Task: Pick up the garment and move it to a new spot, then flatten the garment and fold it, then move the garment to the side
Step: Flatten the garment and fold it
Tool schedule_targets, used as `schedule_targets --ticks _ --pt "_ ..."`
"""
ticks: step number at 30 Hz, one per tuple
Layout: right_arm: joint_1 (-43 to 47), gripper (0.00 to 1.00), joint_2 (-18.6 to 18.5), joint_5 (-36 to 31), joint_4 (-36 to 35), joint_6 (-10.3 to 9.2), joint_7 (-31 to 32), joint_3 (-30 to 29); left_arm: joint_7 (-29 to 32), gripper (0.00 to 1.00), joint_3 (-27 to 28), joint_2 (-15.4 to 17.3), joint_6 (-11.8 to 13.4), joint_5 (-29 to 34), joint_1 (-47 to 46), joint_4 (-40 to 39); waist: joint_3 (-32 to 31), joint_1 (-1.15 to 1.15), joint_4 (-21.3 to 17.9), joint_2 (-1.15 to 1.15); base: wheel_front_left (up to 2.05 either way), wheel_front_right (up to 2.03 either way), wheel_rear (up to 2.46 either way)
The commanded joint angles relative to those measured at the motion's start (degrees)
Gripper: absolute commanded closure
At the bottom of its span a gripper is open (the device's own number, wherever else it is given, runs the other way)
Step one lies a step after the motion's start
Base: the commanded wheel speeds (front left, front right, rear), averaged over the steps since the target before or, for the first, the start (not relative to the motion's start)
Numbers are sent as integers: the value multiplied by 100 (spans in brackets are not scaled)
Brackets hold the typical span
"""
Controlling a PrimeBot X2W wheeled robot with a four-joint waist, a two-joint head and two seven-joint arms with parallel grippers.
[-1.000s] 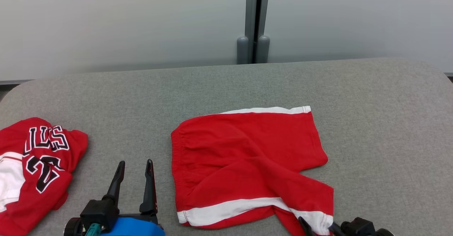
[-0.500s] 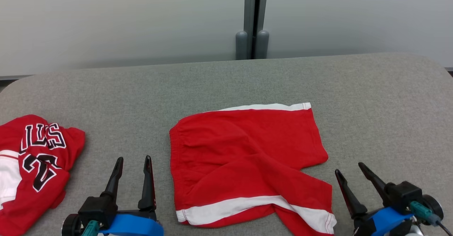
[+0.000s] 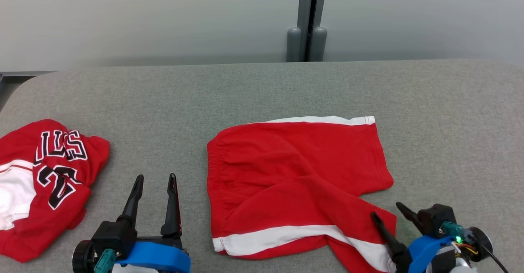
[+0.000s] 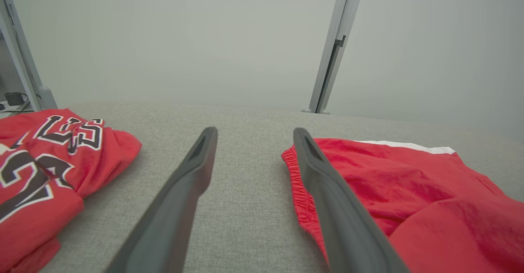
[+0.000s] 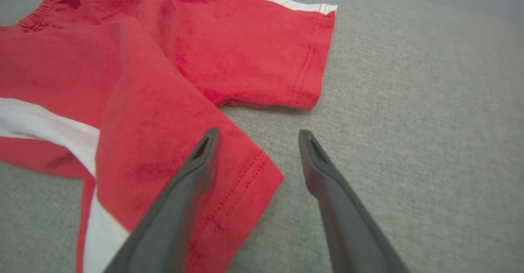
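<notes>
Handling: shorts (image 3: 294, 174) soft, light, floppy
Hold: twisted leg hem (image 5: 249, 174), front edge of surface (image 3: 262, 93)
Grippers: left gripper (image 3: 156, 176), right gripper (image 3: 385, 208) both wide, empty

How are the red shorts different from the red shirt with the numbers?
The shorts lie spread out in the middle; the shirt is crumpled at the left. The shirt has black letters and numbers; the shorts have only white stripes. Both are red and white, on the grey table.
</notes>
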Motion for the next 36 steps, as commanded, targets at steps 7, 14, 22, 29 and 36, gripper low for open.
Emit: schedule_targets --ticks 7,14,22,29,36 --pt "87 0 2 242 312 2 277 445 -17 0 1 -7 32 -26 -89 1 23 0 10 0 0 0 0" --pt "-31 100 -39 449 581 7 431 825 -17 0 -42 -7 30 -34 -133 -6 40 0 28 0 0 0 0" --pt "-647 100 -217 470 495 1 -261 613 -17 0 -40 -7 63 -52 -136 9 40 0 12 0 0 0 0" --pt "-1239 100 -255 157 398 1 -829 42 -17 0 -45 -6 68 -58 -118 15 -30 0 1 0 0 0 0" --pt "-1060 100 -140 -84 137 1 -990 -20 -17 0 -85 -6 78 -96 -59 27 -122 0 26 0 0 0 0"
